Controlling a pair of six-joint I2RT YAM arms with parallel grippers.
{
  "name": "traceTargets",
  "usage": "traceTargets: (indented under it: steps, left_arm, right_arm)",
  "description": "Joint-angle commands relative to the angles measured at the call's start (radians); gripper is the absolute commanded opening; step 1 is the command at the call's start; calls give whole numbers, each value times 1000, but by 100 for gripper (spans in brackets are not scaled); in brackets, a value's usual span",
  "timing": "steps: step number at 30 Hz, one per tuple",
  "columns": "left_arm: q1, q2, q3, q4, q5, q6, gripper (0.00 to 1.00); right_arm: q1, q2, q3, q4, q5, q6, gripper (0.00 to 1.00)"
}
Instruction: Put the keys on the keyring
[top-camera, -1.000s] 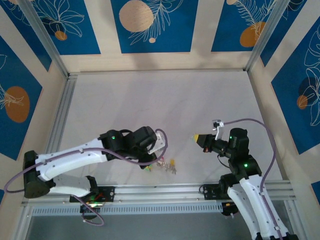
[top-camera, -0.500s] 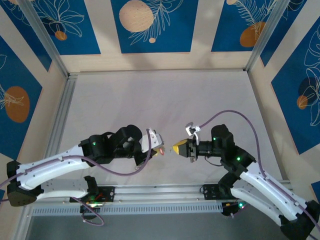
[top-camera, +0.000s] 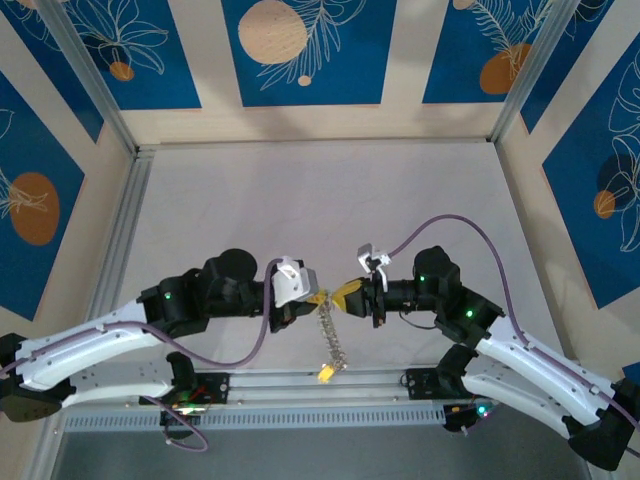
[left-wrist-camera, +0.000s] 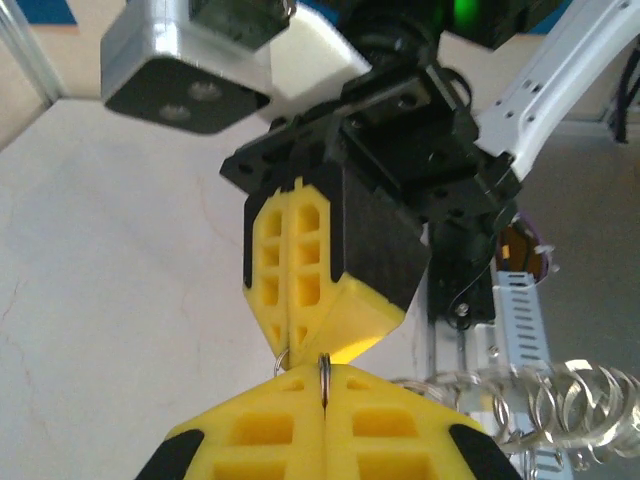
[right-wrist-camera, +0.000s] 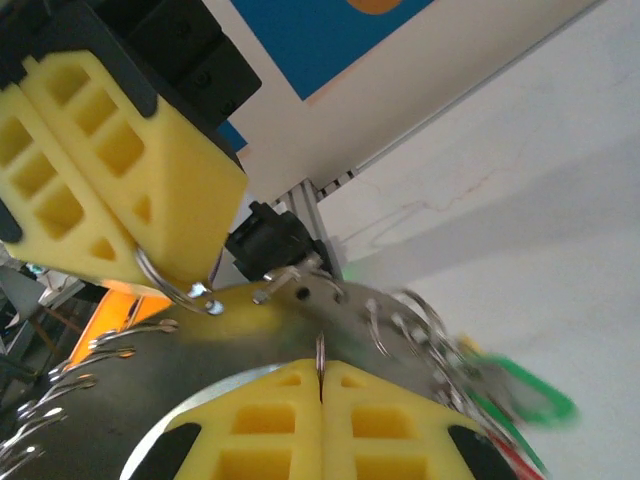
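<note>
A shared, tip-to-tip hold.
We see left gripper (top-camera: 320, 297) and right gripper (top-camera: 346, 294) both pinching the keyring (top-camera: 332, 335), keys (top-camera: 326, 373) dangling.

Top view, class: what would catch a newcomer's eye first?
The left end effector and right end effector, both yellow-tipped, meet tip to tip low in the middle, each shut on a thin wire ring. From between them a chain of rings trails down the picture, ending in a yellow key.
</note>
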Motion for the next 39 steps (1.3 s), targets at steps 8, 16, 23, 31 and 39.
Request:
traceTargets:
  steps: [8,16,23,31,39]
  left_arm:
    - [1,-30,49,89,88,18,0]
    - [1,-42,37,119,89,13,0]
    - [2,-58,7,171,107,-11,0]
    - [2,-71,-24,228,124,-33,0]
    - [4,-75,-47,285,138,-56,0]
  right_arm:
    - [93,-34,53,108,-57,-65,0]
    - [140,-16,70,100,-33,-91,0]
    - [150,-20,61,99,-2,-91,0]
    - [153,-40,44,99,28,-83,0]
    - [152,-62,32,105,47,-82,0]
